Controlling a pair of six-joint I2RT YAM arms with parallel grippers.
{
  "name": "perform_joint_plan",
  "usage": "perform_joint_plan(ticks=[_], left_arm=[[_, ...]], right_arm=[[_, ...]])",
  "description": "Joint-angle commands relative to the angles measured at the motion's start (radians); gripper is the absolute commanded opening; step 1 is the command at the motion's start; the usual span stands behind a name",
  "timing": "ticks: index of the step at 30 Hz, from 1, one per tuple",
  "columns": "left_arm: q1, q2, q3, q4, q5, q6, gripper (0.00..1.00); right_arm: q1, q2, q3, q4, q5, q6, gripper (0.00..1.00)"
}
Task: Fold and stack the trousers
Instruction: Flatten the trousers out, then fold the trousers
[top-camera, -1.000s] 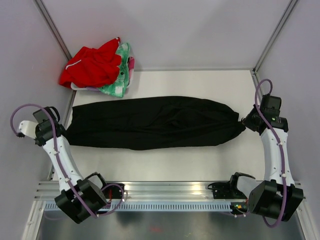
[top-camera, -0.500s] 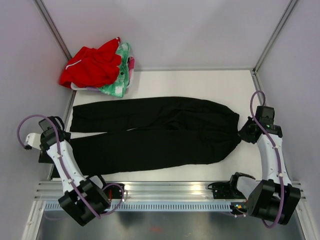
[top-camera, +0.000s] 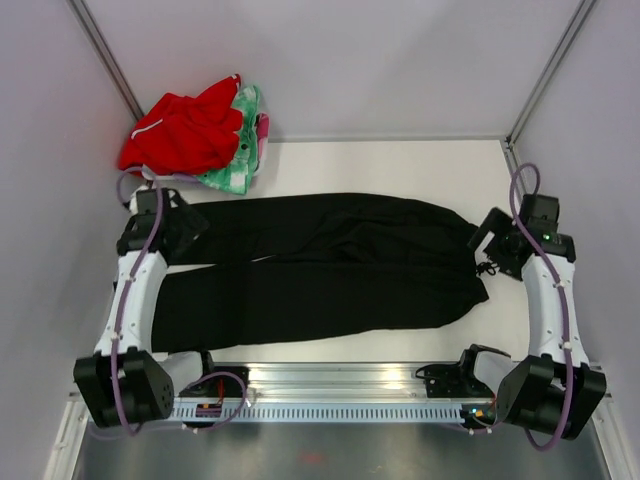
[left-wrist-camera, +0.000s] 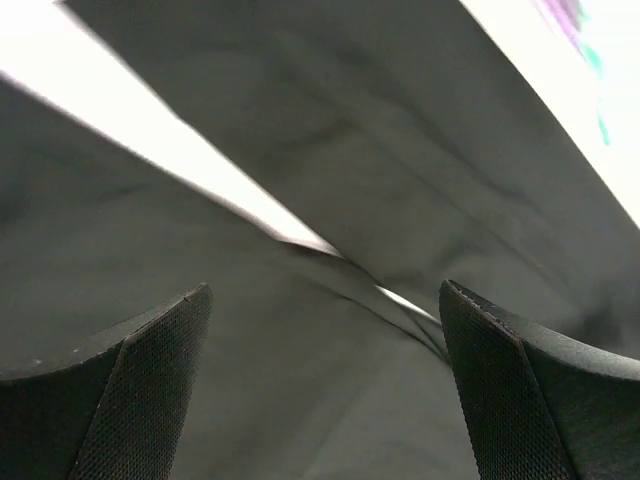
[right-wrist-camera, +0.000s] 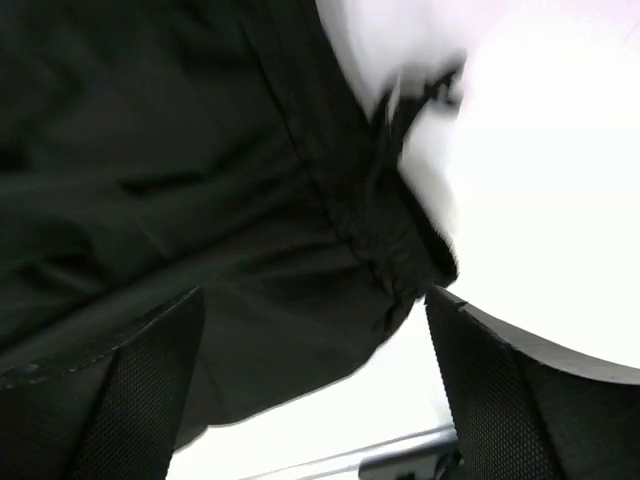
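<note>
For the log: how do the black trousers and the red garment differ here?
The trousers are plain black; the red garment has white trim. The trousers lie spread flat across the middle of the table; the red garment sits crumpled in the far left corner. The trousers are far larger. Both are soft cloth.

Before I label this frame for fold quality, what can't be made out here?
Far-leg cuff of the trousers: top view, under the left gripper.
Waist end: blurred in the right wrist view; in the top view the right gripper covers it.
Green-and-pink cloth: mostly under the red garment.
Left wrist view: only fabric, cropped by the edges.
</note>
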Motion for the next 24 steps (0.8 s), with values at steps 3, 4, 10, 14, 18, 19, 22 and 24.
perform_joint_plan(ticks=[3,4,10,14,18,19,22,24], left_arm=[[-0.138,0.129,0.106,0.089,-0.029,0.082,1.0],[-0.141,0.143,0.117,0.109,-0.027,0.091,1.0],[-0.133,0.229,0.17,0.097,-0.106,0.142,1.0],[-0.049,0.251,0.183,0.103,-0.067,0.146,1.0],[0.062,0.264,0.178,0.133,0.003,0.146,1.0],[0.1,0.277,0.178,0.141,0.011,0.151,1.0],[0.161,0.315,0.187,0.156,0.011,0.177,1.0],[0.18,0.333,0.198,0.147,-0.003,0.179,1.0]], right_arm=[[-0.005,-0.023,0.215,0.09,0.098,-0.041,0.98],[-0.003,-0.001,0.202,0.132,0.082,-0.03,0.98],[-0.003,0.258,0.102,0.506,-0.014,0.041,0.98],[-0.003,0.453,0.148,0.566,0.0,0.048,0.95],[-0.003,0.507,0.155,0.64,0.011,0.07,0.89],[-0.003,0.53,0.161,0.654,0.006,0.073,0.87],[-0.003,0.582,0.169,0.675,0.011,0.082,0.82],[-0.003,0.606,0.169,0.681,0.009,0.093,0.8]])
